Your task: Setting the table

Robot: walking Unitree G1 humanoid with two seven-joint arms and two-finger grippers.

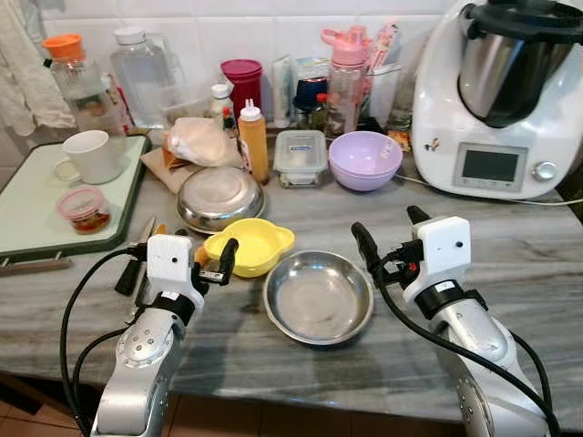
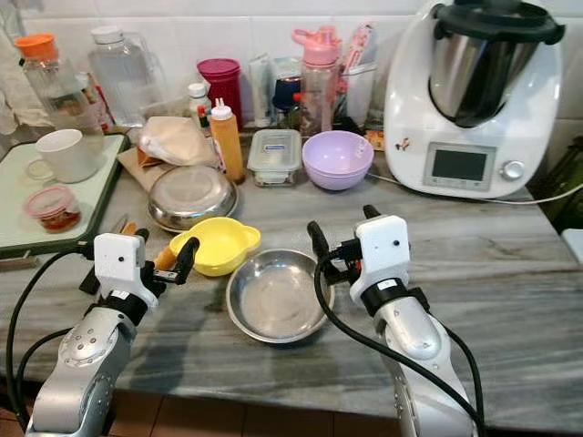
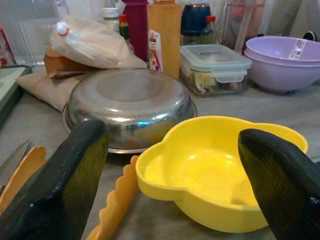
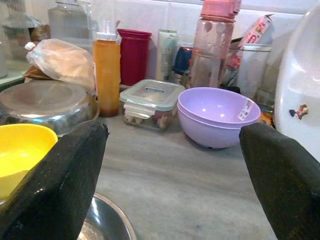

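Now both claws, left point(image 1: 187, 250) and right point(image 1: 390, 228), gape beside the steel bowl point(image 1: 318, 297).

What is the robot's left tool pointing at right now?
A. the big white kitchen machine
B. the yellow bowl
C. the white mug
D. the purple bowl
B. The left tool sits open right at the edge of the yellow bowl, and the left wrist view looks straight at that bowl between the two black fingers, which are not touching it.
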